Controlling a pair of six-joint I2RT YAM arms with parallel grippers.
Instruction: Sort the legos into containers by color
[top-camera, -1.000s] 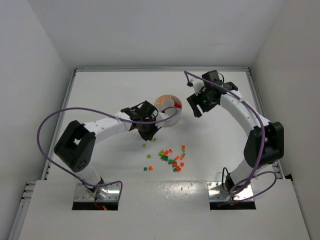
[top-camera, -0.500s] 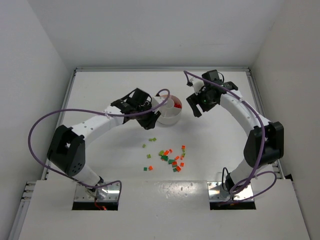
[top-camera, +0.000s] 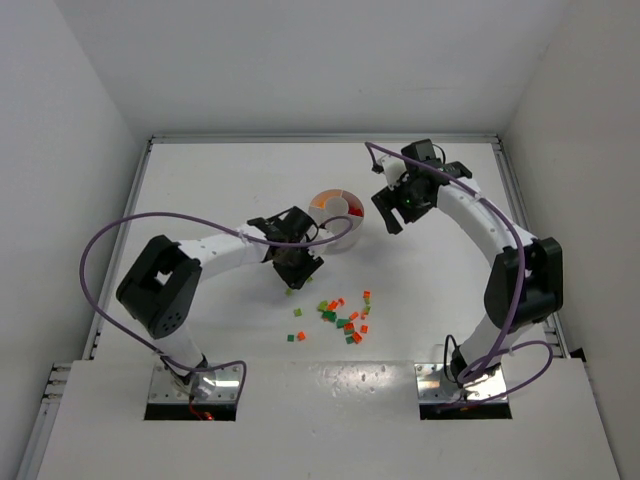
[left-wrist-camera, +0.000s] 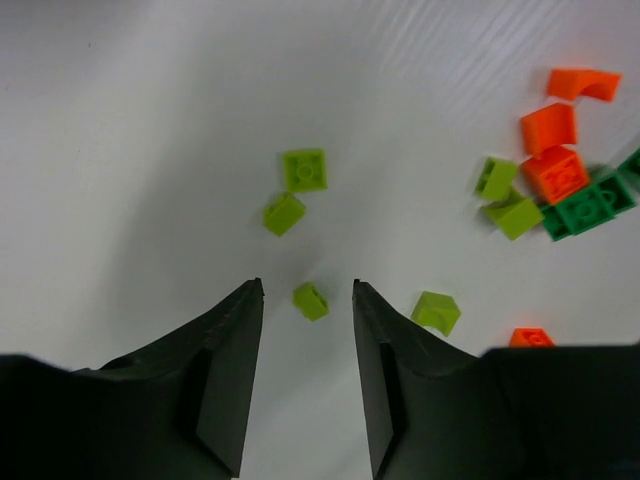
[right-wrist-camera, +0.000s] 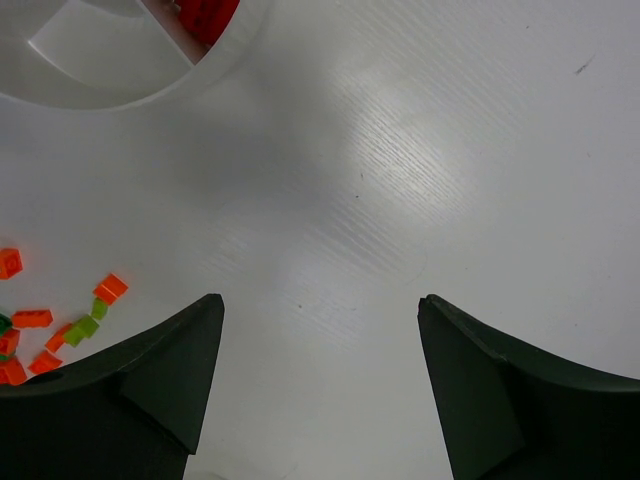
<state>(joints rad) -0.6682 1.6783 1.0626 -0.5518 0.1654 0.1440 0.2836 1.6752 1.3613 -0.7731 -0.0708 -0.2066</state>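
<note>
The white dish (top-camera: 346, 240) with wedge compartments stands mid-table, with orange and red bricks in its far wedges. Loose red, orange and green legos (top-camera: 346, 320) lie scattered in front of it. My left gripper (top-camera: 297, 268) is open and low over the table left of the pile. In the left wrist view a small lime brick (left-wrist-camera: 310, 300) lies just between its fingertips (left-wrist-camera: 307, 285), not gripped. My right gripper (top-camera: 390, 215) is open and empty, just right of the dish. In the right wrist view it (right-wrist-camera: 320, 300) hangs over bare table, with the dish rim (right-wrist-camera: 150, 92) at the top left.
More lime bricks (left-wrist-camera: 304, 169) (left-wrist-camera: 435, 311) lie near the left fingers. Orange (left-wrist-camera: 555, 170) and dark green (left-wrist-camera: 585, 205) bricks lie to the right. White walls enclose the table on the left, back and right. A purple cable loops off each arm.
My left gripper swung up to the dish half a second ago, then came back down to the lime bricks, open. The right arm has not moved.
</note>
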